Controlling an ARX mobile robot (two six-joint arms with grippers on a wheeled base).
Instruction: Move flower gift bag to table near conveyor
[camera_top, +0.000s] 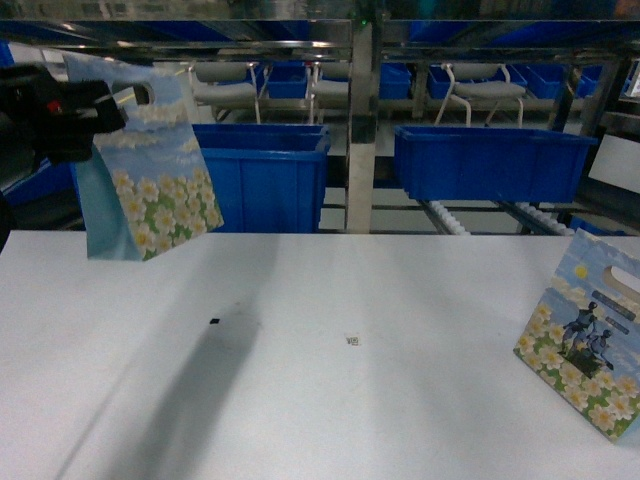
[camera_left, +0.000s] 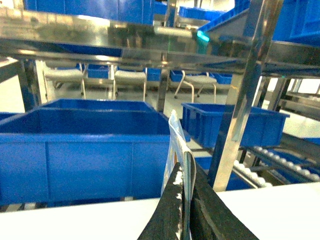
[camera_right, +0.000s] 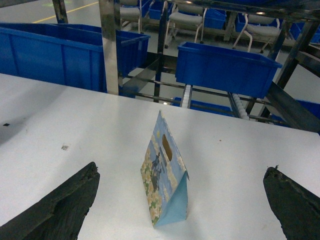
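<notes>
White surface fronts the conveyor. Left hand is clamped on the top edge of one flower bag, held in the air at far left. Risk: the thin edge grip slips, or the bag swings and tips on landing. Right hand is spread wide, empty, back from the second bag. Count: two bags, two large blue bins nearby.

Sky-blue, daisy-patterned gift bag; white table; blue bins; black gripper.

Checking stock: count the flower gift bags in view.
2. One bag hangs in the left gripper above the table's far-left side; the other bag stands at right.
</notes>
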